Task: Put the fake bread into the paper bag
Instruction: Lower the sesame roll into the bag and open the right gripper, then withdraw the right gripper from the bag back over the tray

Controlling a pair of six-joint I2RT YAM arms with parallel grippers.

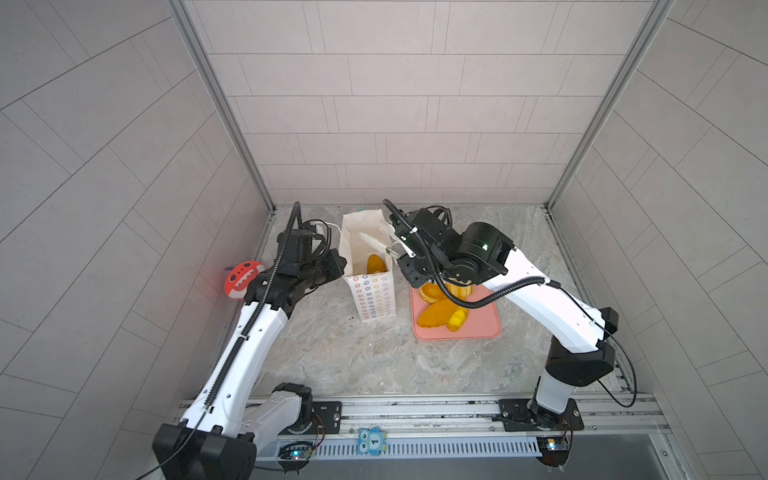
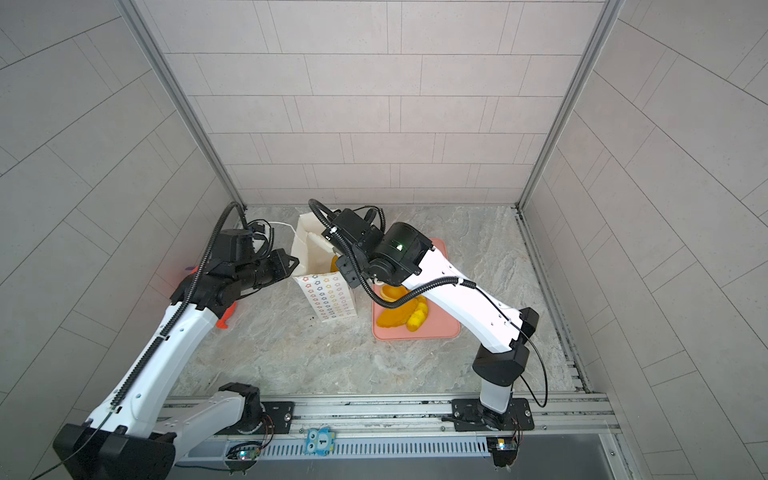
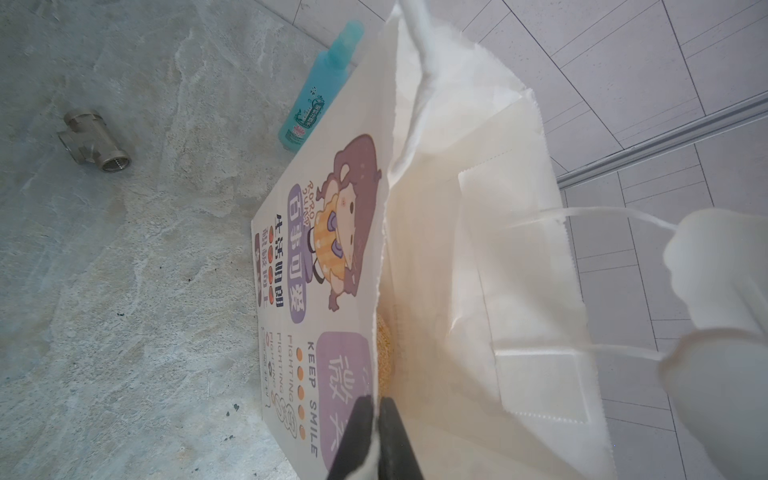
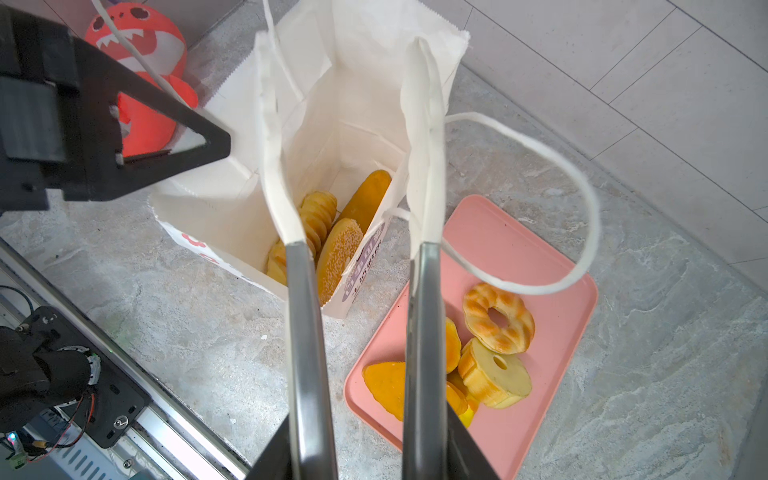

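Observation:
The white paper bag (image 1: 374,299) (image 2: 328,299) stands open on the stone top, its cartoon-girl face (image 3: 324,249) towards the left arm. My left gripper (image 3: 376,411) (image 1: 340,266) is shut on the bag's rim. My right gripper (image 4: 343,45) (image 1: 376,240) hangs open over the bag's mouth with nothing between its long white-tipped fingers. A seeded bun (image 4: 338,253), a ridged loaf (image 4: 318,216) and a long loaf (image 4: 365,199) of fake bread lie inside the bag. A twisted ring (image 4: 498,318), a round tart (image 4: 494,376) and orange loaves (image 1: 436,313) lie on the pink tray (image 1: 478,328).
A red shark toy (image 1: 241,280) lies by the left wall behind the left arm. A teal bottle (image 3: 320,87) lies behind the bag and a metal pipe fitting (image 3: 93,141) to the left of it. The bag's cord handle (image 4: 582,208) loops out over the tray beside the right gripper.

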